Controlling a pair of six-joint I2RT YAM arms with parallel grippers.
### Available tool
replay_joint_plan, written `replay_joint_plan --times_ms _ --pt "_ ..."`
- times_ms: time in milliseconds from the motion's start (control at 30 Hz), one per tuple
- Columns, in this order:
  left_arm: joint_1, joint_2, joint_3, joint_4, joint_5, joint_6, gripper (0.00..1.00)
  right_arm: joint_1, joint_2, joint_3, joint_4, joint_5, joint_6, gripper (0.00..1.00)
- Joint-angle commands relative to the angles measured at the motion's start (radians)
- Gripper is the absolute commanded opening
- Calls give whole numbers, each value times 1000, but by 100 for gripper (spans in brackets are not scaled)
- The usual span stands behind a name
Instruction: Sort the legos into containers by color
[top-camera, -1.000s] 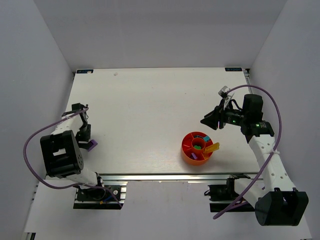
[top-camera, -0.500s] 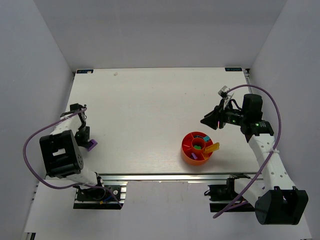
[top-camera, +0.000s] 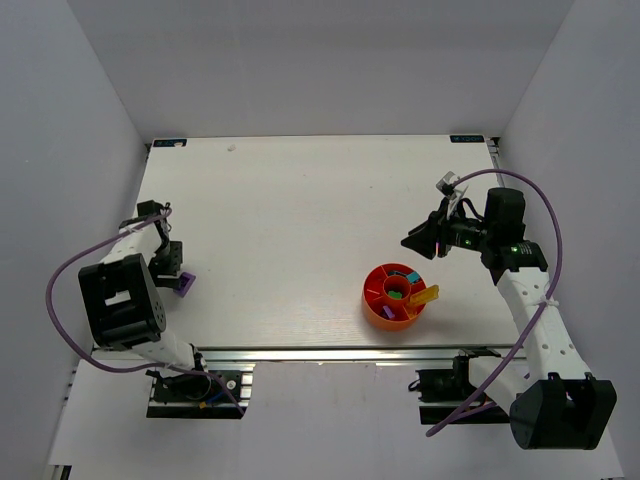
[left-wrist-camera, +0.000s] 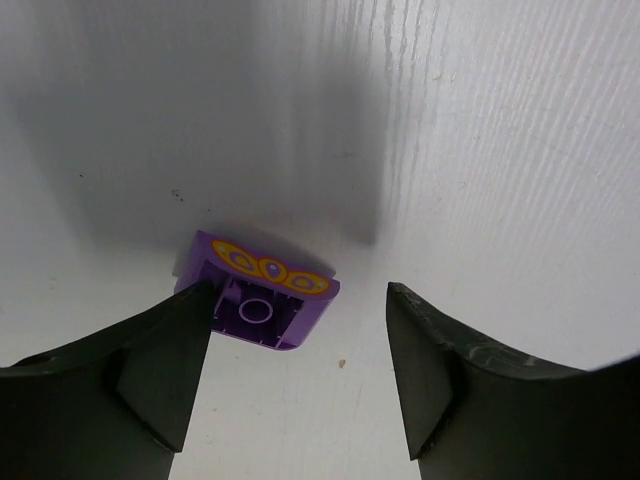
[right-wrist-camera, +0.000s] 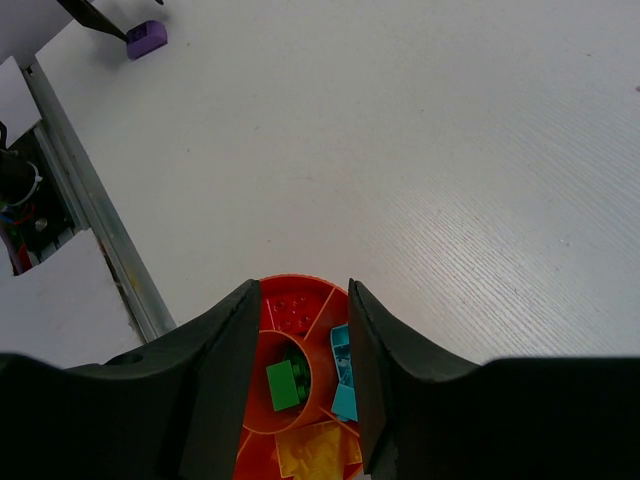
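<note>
A purple lego (left-wrist-camera: 262, 300) with yellow ovals on its side lies on the white table, underside toward the camera. My left gripper (left-wrist-camera: 300, 335) stands open around it, and the left finger (left-wrist-camera: 165, 375) touches the brick's edge. From above, this purple lego (top-camera: 183, 283) sits near the table's left edge beside the left gripper (top-camera: 170, 265). The containers are one round orange-red tray (top-camera: 371, 291) holding green (right-wrist-camera: 283, 385), cyan (right-wrist-camera: 342, 385), red (right-wrist-camera: 290, 310) and yellow (right-wrist-camera: 315, 450) legos. My right gripper (top-camera: 413, 243) hovers open and empty above the table, just beyond the tray (right-wrist-camera: 300, 283).
A yellow lego (top-camera: 425, 295) sticks out over the tray's right rim. A small purple lego (top-camera: 388, 312) lies in a near compartment. An aluminium rail (top-camera: 330, 355) runs along the table's near edge. Grey walls enclose the table on three sides.
The left gripper has shifted slightly away from the near edge, and the purple lego has moved a little with it. The right arm and tray have not moved.
</note>
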Motion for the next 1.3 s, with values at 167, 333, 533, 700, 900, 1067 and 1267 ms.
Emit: replay_joint_plan --times_ms 167,333,533,700,900,1067,1267 --pt "-3 94 -4 82 116 11 78 -5 -5 -8 35 2 0 46" --pt "-24 162 34 138 194 136 66 -8 -5 -7 35 5 0 46" --pt "-24 92 40 291 313 441 73 -8 0 -7 33 4 -3 46" --pt "-24 12 -1 356 360 624 85 -5 1 -8 33 5 -3 46" --pt "-24 -68 -41 414 458 819 87 -6 4 -8 33 4 -2 46" --pt "-24 -120 -33 431 517 905 77 -8 3 -8 33 4 -2 46" --pt "-24 -198 -33 427 570 1037 70 -5 6 -8 33 1 -2 46"
